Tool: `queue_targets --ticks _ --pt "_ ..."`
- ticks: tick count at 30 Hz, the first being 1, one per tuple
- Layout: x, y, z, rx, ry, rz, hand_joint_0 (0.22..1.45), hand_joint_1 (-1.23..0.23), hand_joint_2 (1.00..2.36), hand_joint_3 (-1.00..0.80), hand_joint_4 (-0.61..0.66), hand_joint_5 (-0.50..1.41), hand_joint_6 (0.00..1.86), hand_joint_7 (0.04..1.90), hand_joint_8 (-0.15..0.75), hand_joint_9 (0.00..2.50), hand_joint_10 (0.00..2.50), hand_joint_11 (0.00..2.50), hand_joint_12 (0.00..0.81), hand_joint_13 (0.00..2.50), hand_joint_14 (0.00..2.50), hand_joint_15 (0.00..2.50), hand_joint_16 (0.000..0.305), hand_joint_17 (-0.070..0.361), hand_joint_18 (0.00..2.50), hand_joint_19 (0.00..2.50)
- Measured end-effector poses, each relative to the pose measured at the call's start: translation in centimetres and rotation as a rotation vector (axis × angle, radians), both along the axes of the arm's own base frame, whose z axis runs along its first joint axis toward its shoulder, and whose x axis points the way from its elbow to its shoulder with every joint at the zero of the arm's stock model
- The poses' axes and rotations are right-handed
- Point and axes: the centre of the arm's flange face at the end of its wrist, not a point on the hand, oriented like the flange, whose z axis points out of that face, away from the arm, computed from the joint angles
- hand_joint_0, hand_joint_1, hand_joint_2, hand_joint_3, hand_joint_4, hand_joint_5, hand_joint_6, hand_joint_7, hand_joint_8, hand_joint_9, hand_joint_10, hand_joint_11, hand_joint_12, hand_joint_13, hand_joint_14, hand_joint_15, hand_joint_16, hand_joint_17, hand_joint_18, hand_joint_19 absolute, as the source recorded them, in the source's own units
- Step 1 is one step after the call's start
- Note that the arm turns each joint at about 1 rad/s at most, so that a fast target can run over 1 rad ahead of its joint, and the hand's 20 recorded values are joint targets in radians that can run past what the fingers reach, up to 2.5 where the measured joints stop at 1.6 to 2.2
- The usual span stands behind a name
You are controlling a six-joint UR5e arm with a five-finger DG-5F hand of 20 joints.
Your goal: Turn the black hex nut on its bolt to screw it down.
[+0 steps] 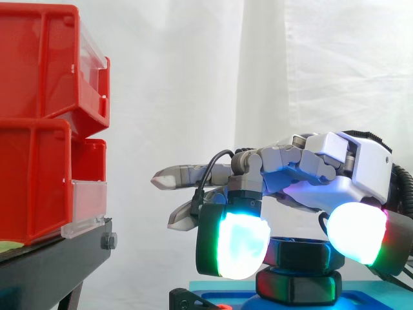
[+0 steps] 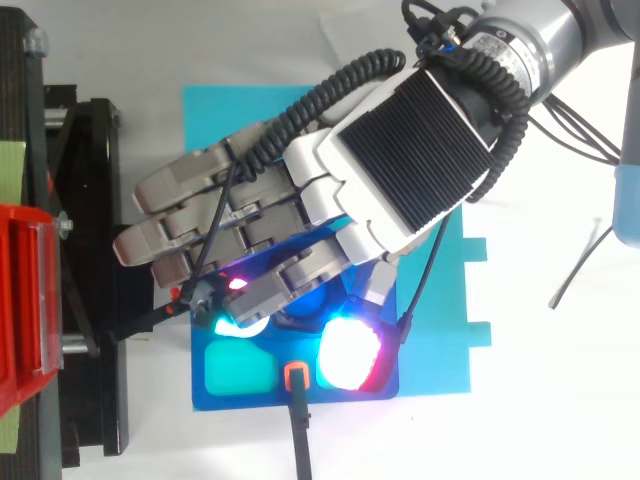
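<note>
Close side view looks level at hand (image 1: pixel 352 169) and black hex nut (image 1: pixel 303 254); top view looks down on both.

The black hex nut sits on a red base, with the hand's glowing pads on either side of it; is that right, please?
Not quite: the side view shows the base under the black hex nut is blue, not red; the hand's pads do flank it.
</note>
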Motion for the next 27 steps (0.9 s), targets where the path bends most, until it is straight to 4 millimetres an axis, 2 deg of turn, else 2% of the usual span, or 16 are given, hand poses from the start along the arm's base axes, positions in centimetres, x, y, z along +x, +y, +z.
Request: queue_targets --ticks 27 --pt "-1.0 -3.3 -0.2 -0.016 0.001 -0.014 0.52 -0.26 1.00 -0.50 0.29 -0.08 0.55 1.25 0.321 0.66 0.01 0.25 0.353 0.31 0.00 0.07 0.049 0.111 0.23 0.23"
